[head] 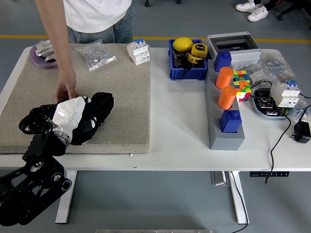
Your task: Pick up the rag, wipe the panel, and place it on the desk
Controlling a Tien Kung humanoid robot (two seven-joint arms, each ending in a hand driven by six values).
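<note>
Rag (pixel 99 109), black, bunched at lower left of the frame on the beige mat (pixel 121 97), under and around the left hand (pixel 85 116). Left hand pressed down on it, black fingers wrapped in the cloth, gripping the rag. Panel beneath hidden by hand and cloth. Person's hand (pixel 65 90) holding the panel's far edge just behind, fingertips touching the bundle's far edge. Clear bag of small parts (pixel 95 55) and white breaker block (pixel 138 51) at the mat's far edge. Blue bin (pixel 187 60) with yellow items at upper centre of the white worktop (pixel 177 126). Grey tray with orange cylinders (pixel 224 87) and blue blocks to the right
</note>
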